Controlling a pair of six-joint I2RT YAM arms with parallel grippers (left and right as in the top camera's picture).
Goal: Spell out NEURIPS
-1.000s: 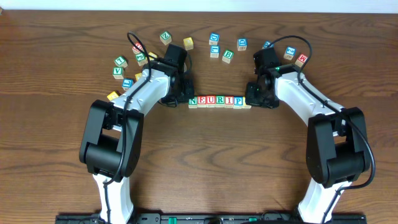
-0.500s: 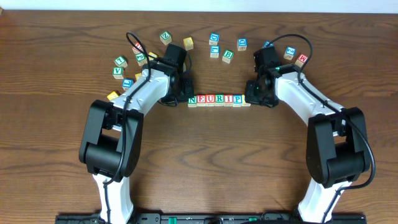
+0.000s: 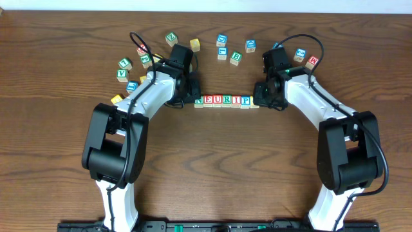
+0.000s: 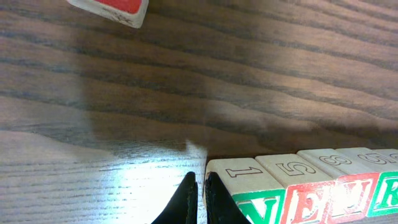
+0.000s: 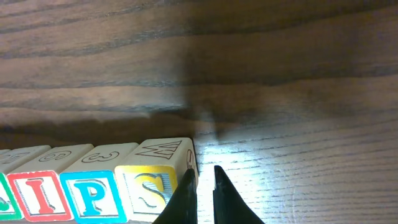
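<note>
NEURIPS cubes (image 3: 225, 100), seven counted, are lined up between two claws: left claw (image 4: 200, 182) is pressed together beside N, right claw (image 5: 203, 173) together beside S, nothing clamped.

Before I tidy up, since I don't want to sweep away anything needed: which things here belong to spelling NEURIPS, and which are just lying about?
In the job: the row of letter cubes, from N cube to yellow S cube; left claw and right claw, shut, at its ends.

Lying about: green V cube, yellow-topped cube, green-framed cube, other scattered cubes behind the row.
</note>
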